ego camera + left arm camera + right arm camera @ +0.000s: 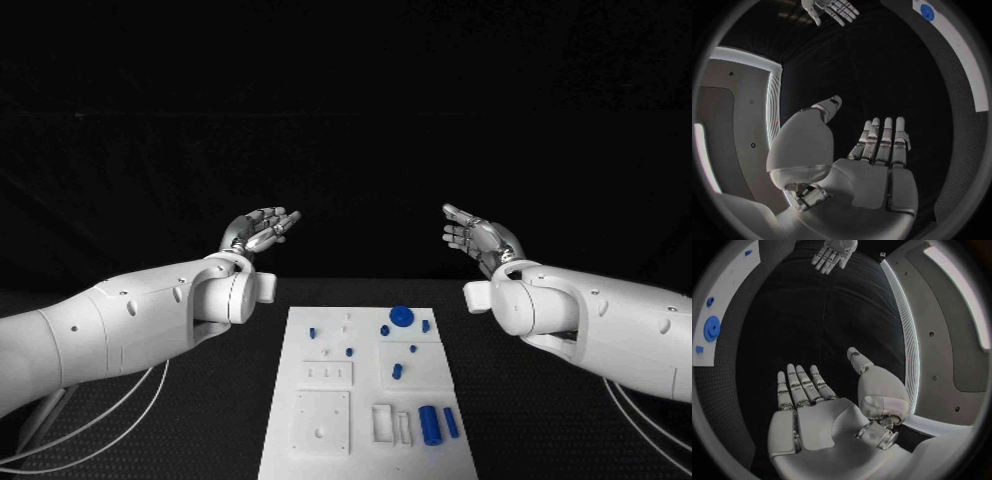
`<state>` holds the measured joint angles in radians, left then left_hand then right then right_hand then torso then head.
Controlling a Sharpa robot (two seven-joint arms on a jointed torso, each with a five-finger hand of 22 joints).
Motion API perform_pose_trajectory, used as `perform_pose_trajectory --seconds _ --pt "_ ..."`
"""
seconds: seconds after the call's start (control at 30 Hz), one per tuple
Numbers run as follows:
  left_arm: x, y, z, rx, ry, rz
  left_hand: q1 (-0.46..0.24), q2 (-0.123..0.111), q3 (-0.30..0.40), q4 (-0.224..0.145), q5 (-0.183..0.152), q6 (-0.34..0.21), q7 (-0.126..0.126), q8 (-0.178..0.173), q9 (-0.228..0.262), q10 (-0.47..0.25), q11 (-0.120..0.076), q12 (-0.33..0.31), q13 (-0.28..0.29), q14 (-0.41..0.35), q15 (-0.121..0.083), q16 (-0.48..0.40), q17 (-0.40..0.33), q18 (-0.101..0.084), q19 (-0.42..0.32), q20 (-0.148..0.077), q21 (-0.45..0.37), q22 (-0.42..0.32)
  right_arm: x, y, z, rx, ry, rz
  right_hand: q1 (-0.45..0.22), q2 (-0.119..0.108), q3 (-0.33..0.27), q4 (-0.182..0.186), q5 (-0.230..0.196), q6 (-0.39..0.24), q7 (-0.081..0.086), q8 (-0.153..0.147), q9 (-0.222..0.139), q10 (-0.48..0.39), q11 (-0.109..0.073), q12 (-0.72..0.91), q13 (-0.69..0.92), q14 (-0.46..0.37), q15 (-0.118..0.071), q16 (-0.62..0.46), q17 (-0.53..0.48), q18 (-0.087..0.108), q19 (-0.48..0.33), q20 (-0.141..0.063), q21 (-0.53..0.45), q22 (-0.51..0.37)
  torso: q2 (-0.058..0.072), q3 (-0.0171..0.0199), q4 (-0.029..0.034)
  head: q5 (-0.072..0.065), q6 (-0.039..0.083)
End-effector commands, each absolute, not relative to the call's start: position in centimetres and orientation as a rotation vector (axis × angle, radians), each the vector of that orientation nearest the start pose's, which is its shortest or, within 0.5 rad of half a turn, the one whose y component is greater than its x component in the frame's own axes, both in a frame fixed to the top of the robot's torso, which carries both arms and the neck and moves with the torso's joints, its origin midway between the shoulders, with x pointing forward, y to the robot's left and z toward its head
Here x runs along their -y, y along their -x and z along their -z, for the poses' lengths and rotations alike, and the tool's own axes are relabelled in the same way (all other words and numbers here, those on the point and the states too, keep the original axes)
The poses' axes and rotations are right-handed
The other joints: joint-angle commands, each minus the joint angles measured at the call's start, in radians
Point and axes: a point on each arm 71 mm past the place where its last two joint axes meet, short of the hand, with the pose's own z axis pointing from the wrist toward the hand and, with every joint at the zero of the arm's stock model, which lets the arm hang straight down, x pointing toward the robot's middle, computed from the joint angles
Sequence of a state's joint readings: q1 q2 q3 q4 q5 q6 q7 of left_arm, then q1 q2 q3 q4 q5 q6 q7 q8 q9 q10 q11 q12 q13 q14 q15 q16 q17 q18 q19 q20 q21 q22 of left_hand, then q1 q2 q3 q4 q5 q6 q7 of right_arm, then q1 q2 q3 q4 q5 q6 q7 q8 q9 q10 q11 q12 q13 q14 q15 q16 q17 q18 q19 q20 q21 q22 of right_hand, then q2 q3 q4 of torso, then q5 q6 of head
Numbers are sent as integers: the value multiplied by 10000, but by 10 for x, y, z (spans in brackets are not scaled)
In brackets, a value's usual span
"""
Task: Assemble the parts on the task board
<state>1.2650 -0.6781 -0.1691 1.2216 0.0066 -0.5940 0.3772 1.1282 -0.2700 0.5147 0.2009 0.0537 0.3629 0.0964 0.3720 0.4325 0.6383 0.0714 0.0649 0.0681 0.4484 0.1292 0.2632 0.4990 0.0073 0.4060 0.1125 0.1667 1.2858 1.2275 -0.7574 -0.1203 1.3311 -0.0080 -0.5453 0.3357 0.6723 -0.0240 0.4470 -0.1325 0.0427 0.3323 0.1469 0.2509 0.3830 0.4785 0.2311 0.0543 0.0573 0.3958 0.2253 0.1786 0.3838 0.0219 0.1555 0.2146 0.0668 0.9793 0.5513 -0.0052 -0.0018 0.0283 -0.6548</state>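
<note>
**Both hands raised and empty above the board**

Starting at the left of the head view, we see the left silver many-fingered hand lifted in the middle-left of the frame, beyond the far end of the board, palm turned inward. Its fingers are stretched out side by side with the thumb held apart, and we find nothing in its grasp and nothing touching it.

In the lower centre lies the white rectangular task board on the black table. We make out a round blue disc-shaped part near its far right corner, several small blue pegs scattered across its middle, and two longer blue cylindrical parts lying near its lower right edge.

Toward the right, the right silver many-fingered hand mirrors the first: raised, palm inward, fingers extended and the thumb spread wide, holding nothing. We see both hands well apart from the board and from each other.
</note>
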Motion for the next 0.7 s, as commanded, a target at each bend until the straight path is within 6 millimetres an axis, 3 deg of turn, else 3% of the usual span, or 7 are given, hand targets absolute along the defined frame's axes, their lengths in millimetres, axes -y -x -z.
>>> perform_pose_trajectory --seconds 0.03,0.13,0.2,0.33,0.37,0.5,0.7 --pt "-237 -552 204 -14137 11616 11397 455 -88 208 67 75 189 17 186 163 273 32 53 40 223 19 134 190 -73 196 10 129 490 240 -529 210 -15636 -11782 -12238 739 67 -22 -756 279 408 945 359 374 693 196 113 71 598 198 401 488 61 221 125 183 943 1 -4 -1 2 -3" --pt "-242 -559 199 -14276 11540 11291 508 -42 183 81 78 219 88 213 191 362 90 86 56 325 31 209 231 -73 228 -10 200 487 247 -537 205 -16133 -11672 -12125 1689 -186 193 -1373 314 850 1035 660 569 1740 273 299 178 1008 297 671 560 129 625 80 384 2038 1 -4 -1 2 -3" --pt "-243 -561 198 -14304 11524 11270 559 31 148 70 80 301 190 258 220 512 175 145 83 496 40 313 275 -73 320 -47 279 485 250 -539 203 -16298 -11634 -12080 2213 -361 480 -1480 331 1093 1109 786 596 2099 328 430 224 1332 375 849 609 206 1071 39 610 3255 1 -4 -1 2 -3" --pt "-243 -561 198 -14307 11522 11267 857 229 17 -188 98 754 476 461 304 1071 410 385 184 950 85 549 355 -73 741 -160 507 468 253 -541 202 -16451 -11598 -12036 2995 -707 1119 -1421 374 1730 1090 1050 617 2854 292 645 271 1987 425 1144 641 457 1839 -43 905 3497 1 -4 -1 2 -3" --pt "-243 -557 196 -14336 11173 11430 918 297 -80 -281 110 905 564 499 309 1228 477 433 198 1084 108 600 357 -69 899 -201 565 447 249 -552 195 -16634 -7163 -9751 3181 -751 1264 -1476 331 2085 1014 1207 652 3254 153 802 327 2388 283 1345 701 590 2183 -99 1017 3490 -16 -25 -1 16 -1" --pt "-245 -555 195 -14346 10918 11395 1594 716 -319 -1124 227 2203 853 898 372 2687 696 1031 431 2548 140 1212 500 168 2096 -601 996 409 247 -553 195 -16621 -5765 -9014 3737 -926 1791 -1549 411 3421 729 1689 727 4561 -327 1236 478 3810 -274 1993 937 1057 3463 -227 1307 3391 6 -38 -8 33 56" --pt "-246 -550 194 -14455 10495 11474 1823 1220 -483 -2598 645 3807 686 863 144 4362 496 1341 575 4692 -307 1868 792 547 3948 -1118 1797 424 240 -550 193 -16592 -3115 -7916 4253 -1064 2228 -1582 330 4698 373 1876 707 5903 -810 1442 607 5413 -979 2560 1301 1647 5129 -299 1529 3148 64 -20 -3 20 76"
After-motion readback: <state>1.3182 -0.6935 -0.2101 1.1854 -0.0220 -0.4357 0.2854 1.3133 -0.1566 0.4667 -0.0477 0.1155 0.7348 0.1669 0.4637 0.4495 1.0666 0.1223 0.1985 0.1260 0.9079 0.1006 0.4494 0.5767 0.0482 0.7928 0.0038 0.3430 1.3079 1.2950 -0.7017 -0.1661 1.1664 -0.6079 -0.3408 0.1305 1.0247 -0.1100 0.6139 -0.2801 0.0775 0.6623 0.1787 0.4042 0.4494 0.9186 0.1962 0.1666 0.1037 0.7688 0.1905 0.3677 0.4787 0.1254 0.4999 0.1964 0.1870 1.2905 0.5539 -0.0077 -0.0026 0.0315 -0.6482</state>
